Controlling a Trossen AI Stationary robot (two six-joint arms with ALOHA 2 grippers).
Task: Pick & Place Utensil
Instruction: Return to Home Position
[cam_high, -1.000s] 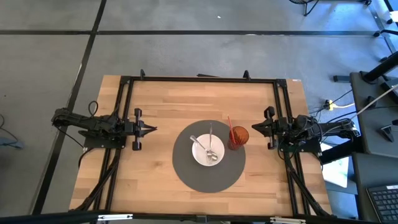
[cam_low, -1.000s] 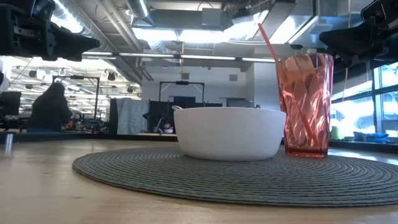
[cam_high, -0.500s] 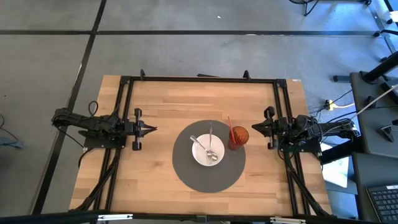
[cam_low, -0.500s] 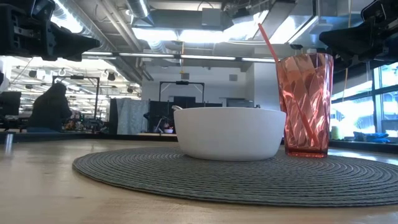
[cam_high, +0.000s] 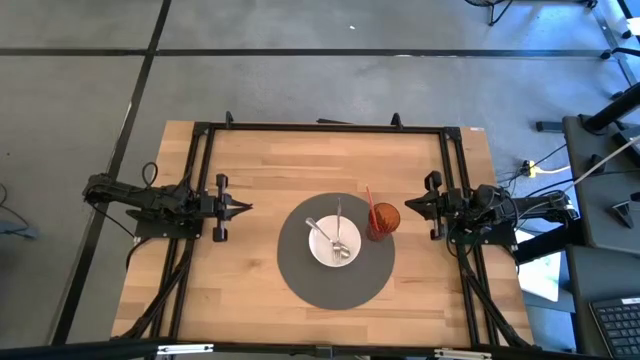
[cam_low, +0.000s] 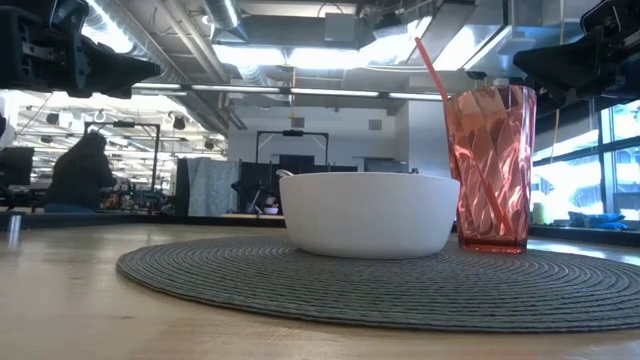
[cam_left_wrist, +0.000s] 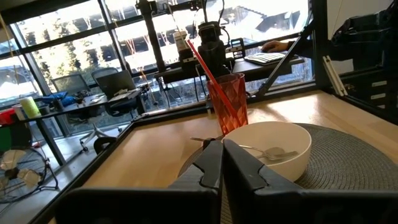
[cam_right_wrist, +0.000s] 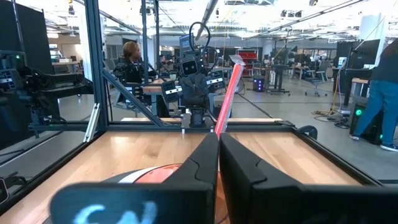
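High view, both arms parked: nothing on the bench (cam_high: 250, 160) has shifted since the frame a second earlier, and we find the two arms in the same pose. The left gripper (cam_high: 243, 207) hangs over the bench's left side, its arm stretched low and level from the left edge and pointing in at the round grey woven placemat (cam_high: 300, 278). Its fingers are pressed together with nothing between them. The right gripper (cam_high: 408, 203) mirrors it from the right edge, fingers likewise closed and empty, its tip near the red cup (cam_high: 385, 220) but apart from it.

The placemat lies at the middle of the bench. On it stands the white bowl (cam_high: 318, 252), with the silver spoon (cam_high: 322, 232) lying slantwise inside and the silver fork (cam_high: 338, 212) beside it, its handle reaching over the rim toward the far edge. The red cup stands on the mat just beside the bowl, toward the right edge, with the red drinking straw (cam_high: 369, 203) leaning in it. In the low view, we see a person in dark clothing (cam_low: 85, 172) across the room.
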